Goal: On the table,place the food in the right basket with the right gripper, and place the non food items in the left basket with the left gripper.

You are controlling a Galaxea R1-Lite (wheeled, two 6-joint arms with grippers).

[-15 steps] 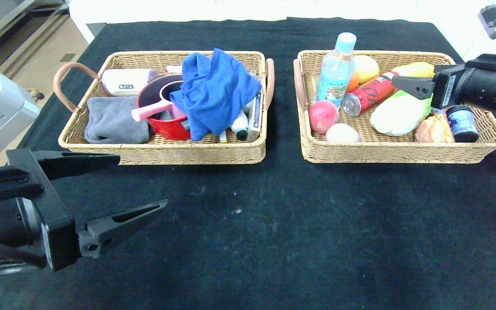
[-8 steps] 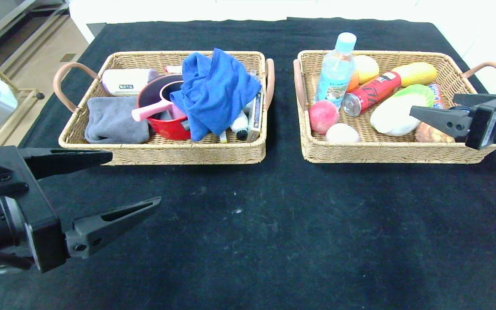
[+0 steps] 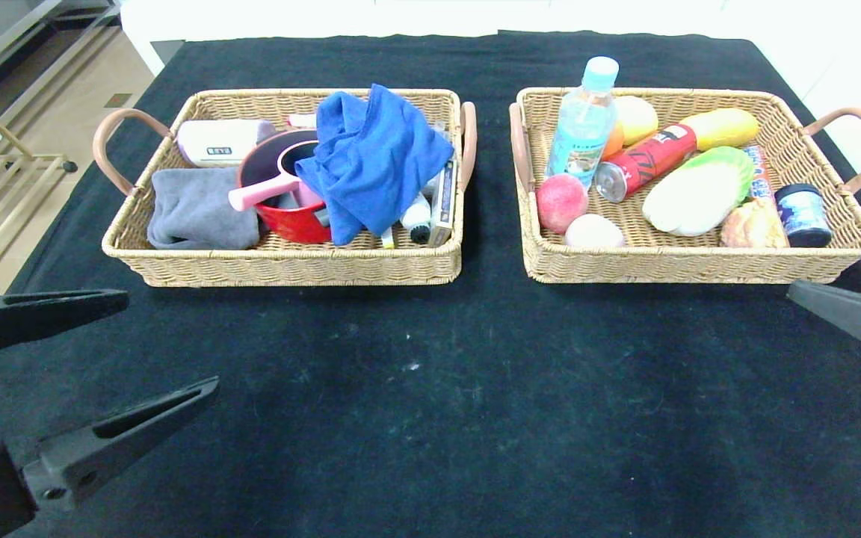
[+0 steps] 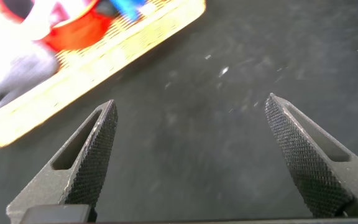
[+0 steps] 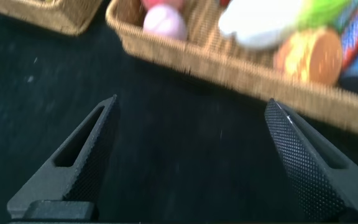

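Note:
The blue cloth [image 3: 374, 161], the white bottle with a black brush tip [image 3: 417, 217] and the thin pale yellow stick [image 3: 387, 237] lie in the left basket [image 3: 281, 265]. In the right basket [image 3: 692, 265] the clear bottle [image 3: 584, 127] stands upright, the red can [image 3: 643, 161] lies beside it, and the orange fruit [image 3: 613, 140] shows partly behind the bottle. My left gripper [image 3: 173, 341] hangs open and empty over the table [image 3: 475, 388] at the near left. My right gripper [image 3: 826, 270] is open and empty just in front of the right basket's near right corner.
The left basket also holds a red pot [image 3: 288, 209], a grey cloth [image 3: 195, 209] and a white box [image 3: 217, 142]. The right basket also holds a peach [image 3: 559, 202], an egg [image 3: 593, 232], a cabbage [image 3: 699, 194], bread [image 3: 753, 224] and a dark jar [image 3: 802, 215].
The right gripper has drawn back from over the right basket to the table's near right edge. The left gripper has pulled back toward the near left. Both stay open.

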